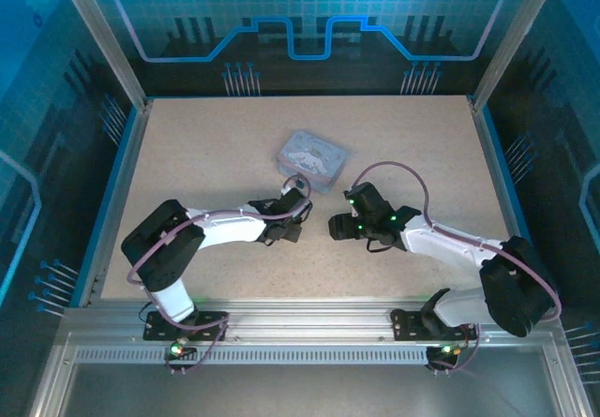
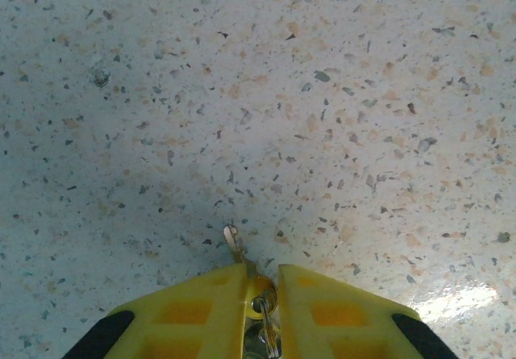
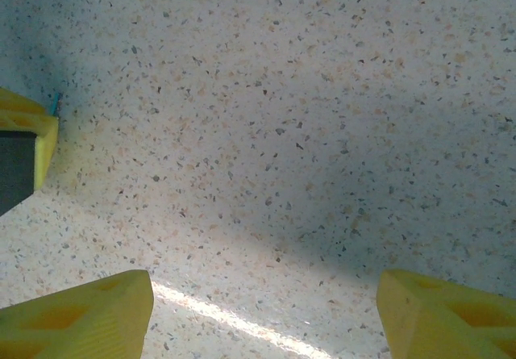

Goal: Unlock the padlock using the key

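A tin (image 1: 312,161) sits on the tabletop (image 1: 206,145), behind the two arms' tips. In front of it, the left gripper (image 1: 292,229) and right gripper (image 1: 335,227) face each other, near but apart. A key (image 2: 234,243) sticks out forward from between the left gripper's fingers.

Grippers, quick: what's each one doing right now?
Left gripper: closing on the small thin metal key.
Right gripper: open, holding nothing.
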Robot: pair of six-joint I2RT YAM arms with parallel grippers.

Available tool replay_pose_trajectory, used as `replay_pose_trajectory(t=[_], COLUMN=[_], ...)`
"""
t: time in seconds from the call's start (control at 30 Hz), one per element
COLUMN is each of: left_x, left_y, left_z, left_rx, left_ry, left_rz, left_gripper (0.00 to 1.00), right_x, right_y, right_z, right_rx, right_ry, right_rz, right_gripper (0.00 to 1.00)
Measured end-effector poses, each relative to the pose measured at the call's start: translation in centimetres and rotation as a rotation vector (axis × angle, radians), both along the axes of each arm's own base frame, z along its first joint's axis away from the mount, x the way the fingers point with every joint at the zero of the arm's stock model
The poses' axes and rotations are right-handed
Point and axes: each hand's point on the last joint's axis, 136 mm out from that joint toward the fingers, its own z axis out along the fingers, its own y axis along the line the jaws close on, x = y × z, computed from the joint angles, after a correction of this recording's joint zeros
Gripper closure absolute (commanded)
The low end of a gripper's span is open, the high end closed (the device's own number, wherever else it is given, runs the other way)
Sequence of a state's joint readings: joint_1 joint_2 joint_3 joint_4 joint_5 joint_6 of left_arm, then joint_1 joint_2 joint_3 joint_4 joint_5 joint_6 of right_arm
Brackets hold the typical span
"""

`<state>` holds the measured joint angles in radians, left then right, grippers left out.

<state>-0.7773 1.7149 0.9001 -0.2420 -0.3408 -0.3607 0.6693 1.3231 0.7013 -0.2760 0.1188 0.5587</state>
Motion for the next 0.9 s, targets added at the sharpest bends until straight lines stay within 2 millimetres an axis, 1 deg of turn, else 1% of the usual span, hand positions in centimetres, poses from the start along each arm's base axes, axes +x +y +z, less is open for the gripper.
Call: replay_pose_trajectory(t=[0.2,0.3,0.37,0.5,0.7,0.9], left_x=[-0.2,-0.2,-0.2,-0.1,-0.3,-1.0], left_y=[0.2,0.3,0.3,0.3,0.5,0.5], left_z=[-0.2,-0.3,-0.3,-0.2,-0.2,0.1], left_rx=[0.006,0.007,0.008,0.006,0.007,0.000], left_ry=[0.006,0.005,0.004,-0.003,-0.005,0.011], left_rz=[0.000,0.001,0.002,0.004,-0.006,-0.076], left_gripper=[0.81,0.81,0.85,0.99,1.00,1.00], right_x=[0.0,0.1,0.1,0.1,0.3,0.2], right_y=[0.0,0.0,0.0,0.1,0.2,0.9], right_z=[0.4,0.5,0.5,0.5,0.8,0.7], right_rx=[0.012,0.015,0.015,0.016,0.028,0.092], right_ry=[-0.009,-0.010,-0.010,-0.010,-0.025,-0.057], right_rz=[-0.006,-0.009,-0.009,-0.009,-0.010,0.010], right_gripper=[0.27,0.27,0.27,0.27,0.29,0.33])
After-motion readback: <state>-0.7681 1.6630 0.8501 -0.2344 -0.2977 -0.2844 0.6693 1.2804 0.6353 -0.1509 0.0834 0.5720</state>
